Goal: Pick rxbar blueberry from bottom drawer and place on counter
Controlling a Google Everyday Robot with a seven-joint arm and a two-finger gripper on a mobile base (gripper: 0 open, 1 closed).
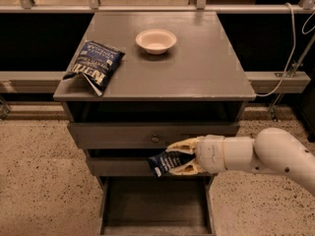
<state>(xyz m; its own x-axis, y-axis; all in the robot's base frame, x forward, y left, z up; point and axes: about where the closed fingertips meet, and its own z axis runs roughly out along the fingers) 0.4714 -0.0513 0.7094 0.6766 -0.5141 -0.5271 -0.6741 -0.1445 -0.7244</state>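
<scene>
Your items as they stand:

- Arm (266, 154): white. It enters from the right edge, with the forearm nearly level and reaching left across the cabinet front. The wrist is in line with the forearm.
- Gripper (173, 158): at the arm's left end, in front of the cabinet, level with the middle drawer (118, 166). It is below the knob (155, 138) of the top drawer. Its two tan fingers (179, 144) point left, one above the other, clamped on the rxbar.
- Rxbar (160, 164): dark navy wrapper with white print, pinched between the fingers. Its left end juts past the fingertips and droops a little. You have it in the air, above the bottom drawer and below the tabletop, touching neither.
- Bottom drawer (155, 205): pulled out towards you, a plain grey box directly beneath the gripper.
- Tabletop (206, 73): grey and square, with an overhanging edge.
- Chip bag (93, 65): blue and white, lying at the tabletop's front left corner, with one end over the edge.
- Bowl (156, 40): pale and upright, near the back of the tabletop, well apart from the chip bag.
- Floor (39, 181): speckled, around the cabinet.
</scene>
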